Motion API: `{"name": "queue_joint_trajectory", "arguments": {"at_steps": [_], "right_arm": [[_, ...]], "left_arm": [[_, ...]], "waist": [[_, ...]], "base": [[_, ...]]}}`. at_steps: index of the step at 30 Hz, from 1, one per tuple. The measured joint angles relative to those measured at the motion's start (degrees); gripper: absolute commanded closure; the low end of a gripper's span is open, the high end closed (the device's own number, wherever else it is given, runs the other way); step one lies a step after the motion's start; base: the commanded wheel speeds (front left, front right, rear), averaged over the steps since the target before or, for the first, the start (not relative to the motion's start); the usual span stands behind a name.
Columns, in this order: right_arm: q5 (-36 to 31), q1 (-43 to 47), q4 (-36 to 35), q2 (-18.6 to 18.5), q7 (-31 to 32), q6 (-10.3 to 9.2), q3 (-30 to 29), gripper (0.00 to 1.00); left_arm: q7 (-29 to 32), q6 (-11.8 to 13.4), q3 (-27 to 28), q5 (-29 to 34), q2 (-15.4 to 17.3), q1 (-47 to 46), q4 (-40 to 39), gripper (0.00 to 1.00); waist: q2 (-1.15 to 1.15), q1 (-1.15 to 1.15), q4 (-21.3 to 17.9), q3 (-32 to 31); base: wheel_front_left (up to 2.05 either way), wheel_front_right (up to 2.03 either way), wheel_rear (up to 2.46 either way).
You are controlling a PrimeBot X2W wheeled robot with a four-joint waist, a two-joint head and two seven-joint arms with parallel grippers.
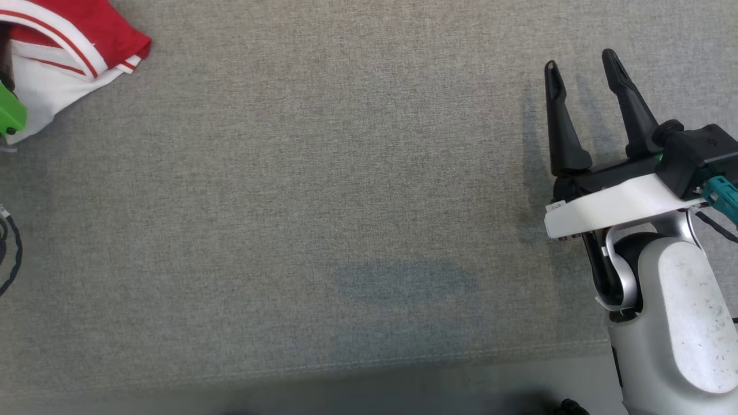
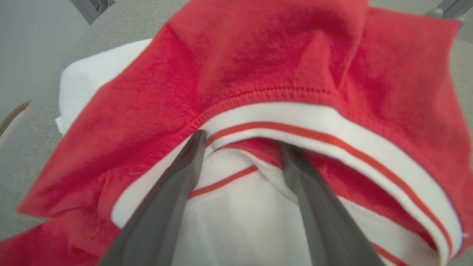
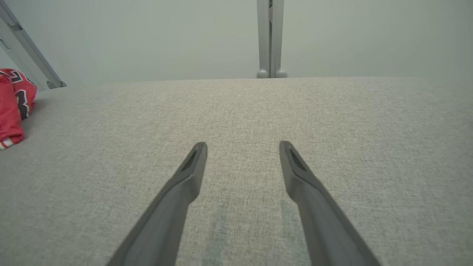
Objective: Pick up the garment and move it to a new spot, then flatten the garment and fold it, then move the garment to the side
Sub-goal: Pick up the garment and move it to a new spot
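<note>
The garment (image 1: 63, 52) is a crumpled red and white jersey with striped trim, lying at the far left corner of the grey fabric surface (image 1: 323, 190). Seen close in the left wrist view, the garment (image 2: 258, 74) bunches in red folds over a white striped band. My left gripper (image 2: 240, 142) stands open, its two fingers spread and their tips pushed into the folds at the striped band. My right gripper (image 1: 582, 63) hovers open over bare fabric at the right, far from the jersey. The right wrist view has the right gripper (image 3: 242, 147) open and the garment (image 3: 14, 103) at its left edge.
A metal post (image 3: 270, 37) rises at the far edge of the surface, and a slanted bar (image 3: 29, 55) stands by the jersey. The front edge of the surface (image 1: 346, 369) runs along the bottom. A dark cable (image 1: 11, 253) hangs at the left edge.
</note>
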Motion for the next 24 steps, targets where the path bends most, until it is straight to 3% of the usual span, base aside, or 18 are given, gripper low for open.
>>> {"name": "queue_joint_trajectory", "arguments": {"at_steps": [5,7,16,24], "right_arm": [[-0.2,0.0,-0.3,0.0,0.5,0.00,0.5,0.00],[-0.4,0.0,-0.4,0.0,0.6,0.00,0.6,0.00],[-0.4,0.3,0.9,0.0,0.2,0.00,0.2,0.00],[1.4,1.7,4.2,0.0,-1.6,0.00,0.4,0.00]], "left_arm": [[-0.9,0.3,-0.2,0.3,-0.3,-0.9,3.1,0.00],[-1.7,-0.2,-0.5,0.5,-0.6,-1.1,4.0,1.00],[-7.0,-3.2,-1.1,1.6,-1.9,-1.2,4.7,1.00],[-8.7,-4.9,-2.1,2.0,-2.1,-1.0,-1.1,1.00]], "waist": [[0.00,0.00,-1.0,0.7],[0.00,0.00,-1.2,0.7],[0.00,-0.01,-0.6,-1.9],[0.00,-0.01,0.0,-7.6]], "base": [[0.00,0.00,0.00],[0.00,0.00,0.00],[0.00,0.00,0.00],[0.00,0.00,0.00]]}}
